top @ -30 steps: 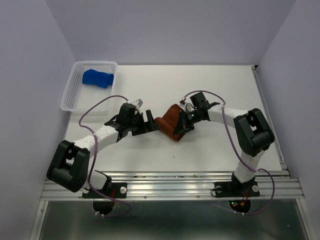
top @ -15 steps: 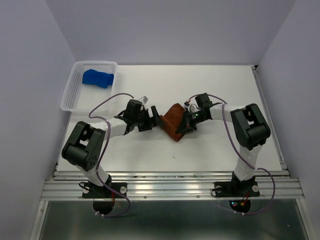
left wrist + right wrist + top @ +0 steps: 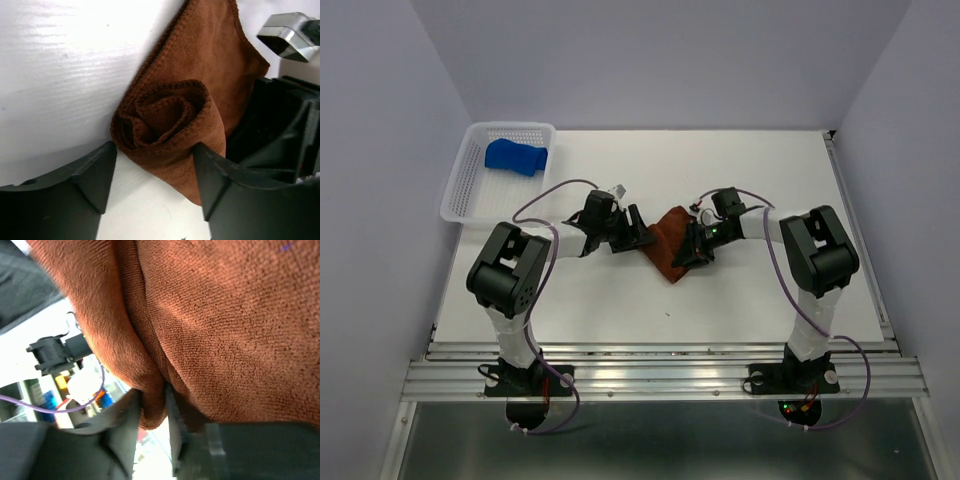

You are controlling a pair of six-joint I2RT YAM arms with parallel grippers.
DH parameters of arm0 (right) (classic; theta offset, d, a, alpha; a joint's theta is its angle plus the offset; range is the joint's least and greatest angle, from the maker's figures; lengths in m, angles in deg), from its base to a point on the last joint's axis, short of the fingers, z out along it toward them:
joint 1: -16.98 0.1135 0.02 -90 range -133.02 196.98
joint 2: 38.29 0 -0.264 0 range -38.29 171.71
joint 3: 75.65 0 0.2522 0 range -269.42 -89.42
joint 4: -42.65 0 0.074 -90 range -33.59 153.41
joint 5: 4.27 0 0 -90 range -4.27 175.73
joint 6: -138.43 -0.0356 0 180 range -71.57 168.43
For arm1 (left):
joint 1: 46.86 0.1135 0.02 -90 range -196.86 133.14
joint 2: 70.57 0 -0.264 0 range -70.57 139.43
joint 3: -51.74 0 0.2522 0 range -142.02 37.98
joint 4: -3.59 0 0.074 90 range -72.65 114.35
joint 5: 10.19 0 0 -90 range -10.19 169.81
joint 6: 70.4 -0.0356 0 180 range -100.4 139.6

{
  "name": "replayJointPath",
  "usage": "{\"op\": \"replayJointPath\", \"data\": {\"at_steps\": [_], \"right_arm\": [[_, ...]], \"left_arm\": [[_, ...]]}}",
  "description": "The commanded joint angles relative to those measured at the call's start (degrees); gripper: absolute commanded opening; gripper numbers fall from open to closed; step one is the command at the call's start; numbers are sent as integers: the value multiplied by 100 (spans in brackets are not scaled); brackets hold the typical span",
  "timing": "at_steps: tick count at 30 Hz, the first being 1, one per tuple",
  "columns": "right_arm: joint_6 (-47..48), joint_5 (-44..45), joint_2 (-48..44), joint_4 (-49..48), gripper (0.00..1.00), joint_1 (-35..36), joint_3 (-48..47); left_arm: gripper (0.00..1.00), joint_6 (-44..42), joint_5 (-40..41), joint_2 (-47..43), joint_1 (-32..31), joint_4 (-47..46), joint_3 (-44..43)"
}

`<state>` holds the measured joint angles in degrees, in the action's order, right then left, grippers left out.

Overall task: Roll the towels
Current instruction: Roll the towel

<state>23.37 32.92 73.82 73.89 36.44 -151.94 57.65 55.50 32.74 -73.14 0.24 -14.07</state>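
The rust-brown towel (image 3: pixel 666 246) lies mid-table between both grippers, partly rolled. In the left wrist view its coiled end (image 3: pixel 167 122) sits between the open fingers of my left gripper (image 3: pixel 155 175), which straddle it without pressing. My left gripper (image 3: pixel 638 233) is at the towel's left edge. My right gripper (image 3: pixel 688 250) is at its right side, partly open around a fold of the brown towel (image 3: pixel 152 400). The bright blue towel (image 3: pixel 516 156) lies rolled in the white basket (image 3: pixel 460 190) at the back left.
The white perforated basket stands at the table's back left corner. Purple cables loop over both arms. The table's front rail (image 3: pixel 660 365) runs along the near edge. My right gripper's body shows in the left wrist view (image 3: pixel 285 135), right beside the roll.
My left arm has pulled in and moved right, bringing its gripper up against the brown towel's left edge. My right gripper has stayed nearly in place on the towel.
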Motion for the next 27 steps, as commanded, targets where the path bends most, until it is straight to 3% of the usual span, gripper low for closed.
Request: {"op": "replayJointPath", "data": {"at_steps": [1,5,13,21,27], "right_arm": [[423,816,-452,10,36,-48,-76],[660,1097,-1120,133,43,5,-120],[1433,3380,-2123,783,51,944,-374],[2153,5762,-2106,477,53,2315,-401],[2636,6590,-1834,212,54,2825,-269]], "left_arm": [[66,28,427,260,-8,286,-270],[62,-86,893,453,-114,787,-542],[62,-157,1157,594,-351,1287,-797],[62,-148,1429,550,-422,1885,-1087],[62,-166,1561,515,-439,2246,-1254]]}}
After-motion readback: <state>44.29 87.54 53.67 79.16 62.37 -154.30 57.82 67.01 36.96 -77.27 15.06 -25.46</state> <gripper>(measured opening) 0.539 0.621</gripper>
